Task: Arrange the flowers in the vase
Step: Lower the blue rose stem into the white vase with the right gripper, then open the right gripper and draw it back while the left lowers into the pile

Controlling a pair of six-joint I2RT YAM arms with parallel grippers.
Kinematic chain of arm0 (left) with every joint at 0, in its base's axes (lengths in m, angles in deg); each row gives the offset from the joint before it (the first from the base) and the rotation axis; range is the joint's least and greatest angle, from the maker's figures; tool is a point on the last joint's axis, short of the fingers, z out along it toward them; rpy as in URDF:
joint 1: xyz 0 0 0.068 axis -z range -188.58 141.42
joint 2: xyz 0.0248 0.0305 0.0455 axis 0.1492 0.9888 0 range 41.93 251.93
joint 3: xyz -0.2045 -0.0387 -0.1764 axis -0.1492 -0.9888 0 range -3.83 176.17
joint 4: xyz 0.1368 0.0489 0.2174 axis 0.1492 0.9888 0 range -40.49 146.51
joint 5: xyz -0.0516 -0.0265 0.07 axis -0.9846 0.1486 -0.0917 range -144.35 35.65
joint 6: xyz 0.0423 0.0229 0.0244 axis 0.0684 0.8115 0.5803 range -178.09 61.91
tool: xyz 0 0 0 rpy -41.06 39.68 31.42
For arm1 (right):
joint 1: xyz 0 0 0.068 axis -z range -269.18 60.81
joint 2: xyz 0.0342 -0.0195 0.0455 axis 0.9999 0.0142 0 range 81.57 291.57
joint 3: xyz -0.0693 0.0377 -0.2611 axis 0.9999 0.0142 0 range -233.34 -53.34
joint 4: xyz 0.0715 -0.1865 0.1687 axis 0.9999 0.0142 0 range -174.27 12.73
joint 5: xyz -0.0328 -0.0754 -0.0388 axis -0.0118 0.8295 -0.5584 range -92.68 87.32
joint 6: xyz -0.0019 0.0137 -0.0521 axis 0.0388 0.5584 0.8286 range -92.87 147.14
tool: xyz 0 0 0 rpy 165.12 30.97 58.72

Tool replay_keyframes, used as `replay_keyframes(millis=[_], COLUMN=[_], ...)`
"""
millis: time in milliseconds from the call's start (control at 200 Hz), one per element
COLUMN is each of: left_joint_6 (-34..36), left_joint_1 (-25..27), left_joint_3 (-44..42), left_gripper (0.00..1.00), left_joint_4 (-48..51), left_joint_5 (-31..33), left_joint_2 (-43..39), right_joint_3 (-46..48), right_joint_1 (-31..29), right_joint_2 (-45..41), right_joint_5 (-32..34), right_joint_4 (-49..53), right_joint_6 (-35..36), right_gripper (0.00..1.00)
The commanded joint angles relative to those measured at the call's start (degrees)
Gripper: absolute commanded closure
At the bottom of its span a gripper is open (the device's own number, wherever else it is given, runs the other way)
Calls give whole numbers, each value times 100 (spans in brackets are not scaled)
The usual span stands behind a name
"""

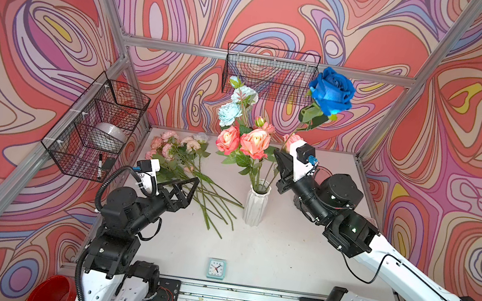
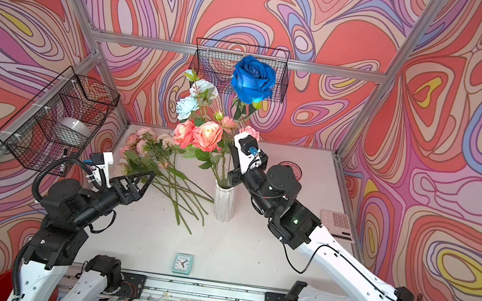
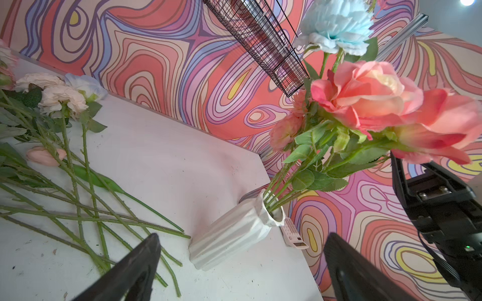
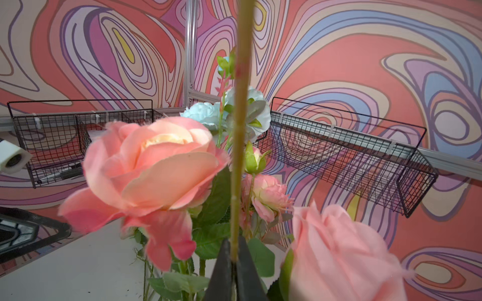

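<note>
Left gripper (image 1: 191, 189): jaws spread wide, arm folded low. Right gripper (image 4: 234, 247): arm extended upward, jaws clamped on rose stem (image 4: 240, 125), which extends straight beyond the jaws.

A white ribbed ceramic vase (image 1: 255, 205) stands mid-table on the pale flat table (image 1: 281, 261), holding a bunch of pink, peach and pale blue artificial roses (image 1: 243, 138). A loose heap of pale pink long-stemmed roses (image 1: 179, 161) lies just to the left of the vase. A deep blue artificial rose (image 1: 332, 90) hangs above and to the right of the vase, its stem in the right gripper (image 4: 234, 258). A small teal square clock (image 1: 216, 268) sits at the front edge before the vase, and one black wire basket (image 1: 97, 126) hangs on the left wall and a second black wire basket (image 1: 270, 74) on the back wall.
</note>
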Motion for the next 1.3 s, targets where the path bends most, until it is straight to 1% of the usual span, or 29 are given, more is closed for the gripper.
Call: replay_keyframes(millis=[0, 130, 220, 245, 295, 335, 410, 486, 581, 681, 816, 896, 1026, 1106, 1181, 1292], left_joint_6=[109, 50, 8, -2, -17, -14, -40, -36, -20, -6, -72, -102, -119, -179, -232, -382], left_joint_1=[6, 6, 6, 6, 5, 6, 6, 6, 6, 5, 4, 8, 6, 7, 2, 2], left_joint_3=[-24, -59, -50, -42, -13, 7, 42, 79, 125, 139, 67, 47, 13, -62, -156, -420], left_gripper=[0, 0, 0, 0, 0, 0, 0, 0, 0, 0, 0, 0, 4, 8, 17, 31], left_joint_4=[-64, -90, -77, -73, -52, -60, -55, -57, 27, 152, 161, 256, 450, 529, 596, 304], left_joint_5=[-48, -76, -94, -99, -125, -160, -204, -252, -227, -187, -192, -69, 123, 265, 440, 578], left_joint_2=[40, 69, 117, 138, 177, 217, 283, 349, 420, 529, 651, 718, 900, 1042, 1243, 1645], right_joint_3=[105, 197, 155, 120, 98, 130, 103, -3, -65, 107, 307, 469, 760, 904, 1043, 1287], right_joint_1=[26, 23, 23, 25, 26, 23, 23, 23, 22, 16, 22, 23, 23, 22, 20, 15], right_joint_2=[43, 114, 168, 179, 173, 127, 26, -15, -94, -331, -638, -852, -1190, -1315, -1419, -1602], right_joint_5=[-260, -247, -214, -218, -308, -370, -452, -524, -658, -766, -829, -847, -786, -807, -803, -788], right_joint_4=[58, 495, 1030, 1206, 1467, 1591, 1855, 2190, 2558, 2707, 2908, 2984, 3111, 3229, 3290, 3254], right_joint_6=[-422, -901, -1285, -1400, -1625, -1812, -2042, -2231, -2474, -2685, -2910, -3024, -3199, -3291, -3396, -3512], right_gripper=[100, 100, 100, 93, 73, 61, 49, 43, 40, 37, 37, 37, 37, 37, 38, 49])
